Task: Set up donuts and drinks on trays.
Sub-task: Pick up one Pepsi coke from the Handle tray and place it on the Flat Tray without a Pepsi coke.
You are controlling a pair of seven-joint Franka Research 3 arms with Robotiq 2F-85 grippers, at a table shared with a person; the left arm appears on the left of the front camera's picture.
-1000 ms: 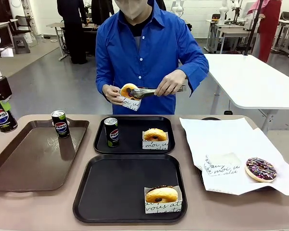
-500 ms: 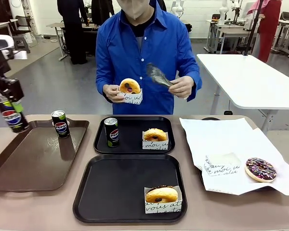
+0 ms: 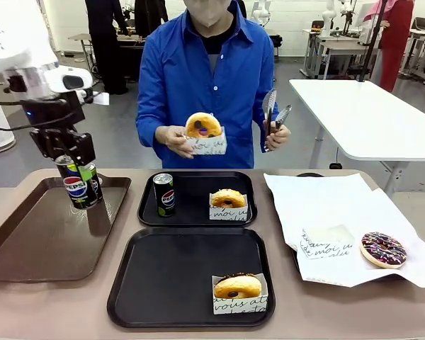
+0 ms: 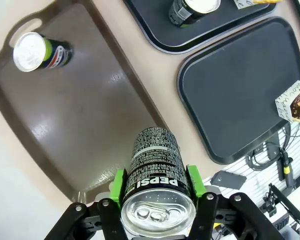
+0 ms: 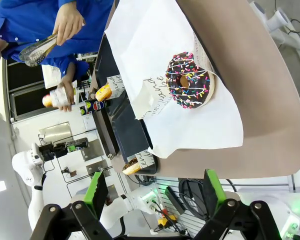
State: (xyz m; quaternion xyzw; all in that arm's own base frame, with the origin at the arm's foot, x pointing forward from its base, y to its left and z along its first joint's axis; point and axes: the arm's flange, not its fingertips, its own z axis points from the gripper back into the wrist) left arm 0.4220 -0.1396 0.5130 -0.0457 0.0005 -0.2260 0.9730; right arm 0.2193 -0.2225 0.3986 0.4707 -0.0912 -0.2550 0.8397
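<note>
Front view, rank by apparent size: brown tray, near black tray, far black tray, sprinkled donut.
1. Near black tray and brown tray: look about alike. The brown one is cut by the picture edge, so unranked.
2. Far black tray: looks smaller, but sits farther off, so it may match the near one.
3. Sprinkled donut.

Pepsi cans and scripty donut sleeves, that's about all there is to read here

The held can [image 4: 154,155] clamped in the left gripper [image 4: 156,192] says PEPSI in white on black, upside down from the wrist view, and the fine print above that is way too small to read. Just off to the gripper's right, the second can [image 3: 163,195] on the far black tray [image 3: 198,219] has the same Pepsi badge. Further right of the gripper, the far sleeve [image 3: 228,211] reads "moi u", the near sleeve [image 3: 239,304] reads "vous at", and the loose sleeve [image 3: 324,244] on the white paper [image 3: 319,198] shows "moi u" again.
</note>
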